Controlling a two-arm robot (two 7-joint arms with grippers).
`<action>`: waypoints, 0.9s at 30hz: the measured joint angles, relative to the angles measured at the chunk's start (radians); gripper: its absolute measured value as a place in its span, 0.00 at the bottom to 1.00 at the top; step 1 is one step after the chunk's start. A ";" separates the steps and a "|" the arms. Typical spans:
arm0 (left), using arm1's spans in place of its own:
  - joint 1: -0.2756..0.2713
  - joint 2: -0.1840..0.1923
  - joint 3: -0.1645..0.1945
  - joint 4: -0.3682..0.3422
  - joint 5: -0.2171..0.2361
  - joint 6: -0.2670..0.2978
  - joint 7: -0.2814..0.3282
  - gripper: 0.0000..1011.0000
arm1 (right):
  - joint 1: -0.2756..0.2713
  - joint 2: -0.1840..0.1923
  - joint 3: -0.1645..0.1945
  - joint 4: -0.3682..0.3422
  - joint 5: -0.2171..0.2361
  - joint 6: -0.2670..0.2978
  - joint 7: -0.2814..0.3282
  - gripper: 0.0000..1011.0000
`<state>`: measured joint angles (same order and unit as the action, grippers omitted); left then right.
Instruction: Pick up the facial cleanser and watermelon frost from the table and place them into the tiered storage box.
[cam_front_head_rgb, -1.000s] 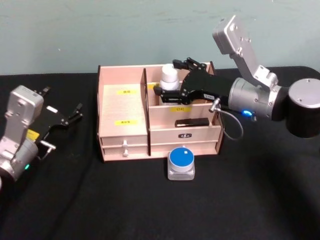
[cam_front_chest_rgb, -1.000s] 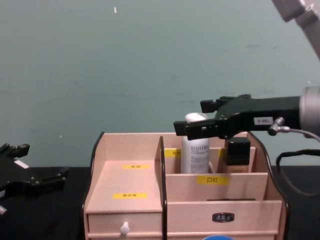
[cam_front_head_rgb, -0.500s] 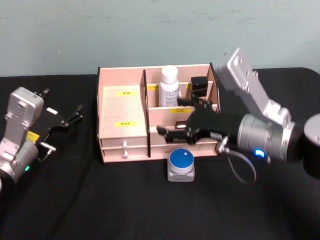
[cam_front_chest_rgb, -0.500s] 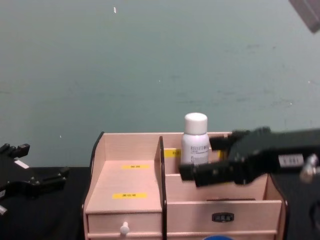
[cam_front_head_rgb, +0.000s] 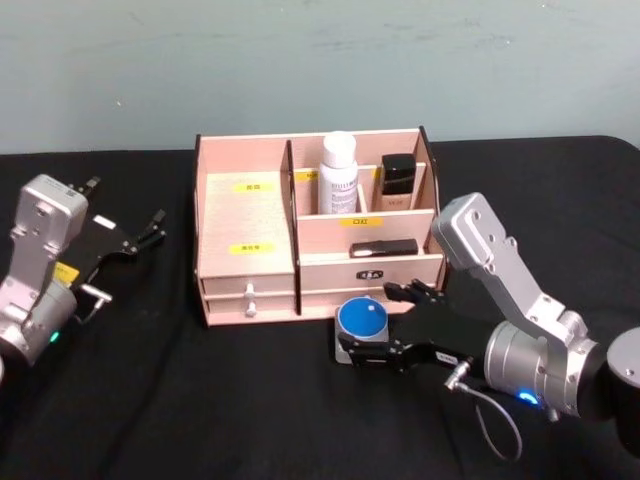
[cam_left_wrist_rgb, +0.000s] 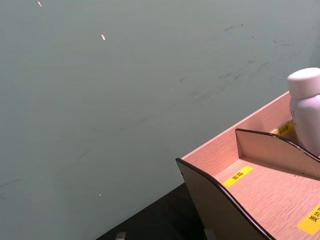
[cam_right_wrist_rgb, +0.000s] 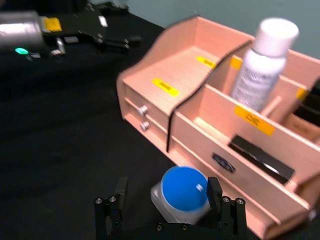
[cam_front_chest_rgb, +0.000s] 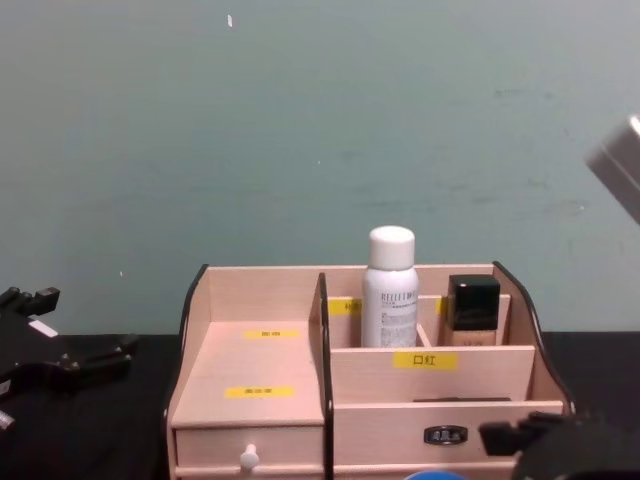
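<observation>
Wide open, the right gripper straddles the blue-lidded jar before the tiered storage box; left gripper parked far left

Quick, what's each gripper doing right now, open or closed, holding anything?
Left gripper: open, empty, parked on the robot's left side.
Right gripper: open, one finger on each side of the blue-lidded jar, not closed on it.

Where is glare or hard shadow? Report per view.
Head view: flat light, no hard shadow by the tiered storage box; left gripper parked at left. Right wrist view: small bright spot, perhaps glare, on the blue-lidded jar within the open right gripper.
</observation>
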<state>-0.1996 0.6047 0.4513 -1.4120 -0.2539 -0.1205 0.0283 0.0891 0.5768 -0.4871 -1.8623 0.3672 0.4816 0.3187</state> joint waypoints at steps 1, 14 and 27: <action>0.000 0.000 0.000 0.000 0.000 0.000 0.000 1.00 | -0.008 0.000 0.006 -0.002 -0.005 0.008 -0.009 0.99; 0.000 0.000 0.000 0.000 0.000 0.000 0.000 1.00 | -0.030 -0.026 0.030 0.030 -0.034 0.034 -0.020 0.99; 0.000 0.000 0.000 0.000 0.000 0.000 0.000 1.00 | -0.011 -0.070 0.032 0.093 -0.051 0.015 0.022 0.99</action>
<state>-0.1995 0.6047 0.4514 -1.4120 -0.2539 -0.1205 0.0283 0.0785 0.5065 -0.4547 -1.7689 0.3160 0.4964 0.3409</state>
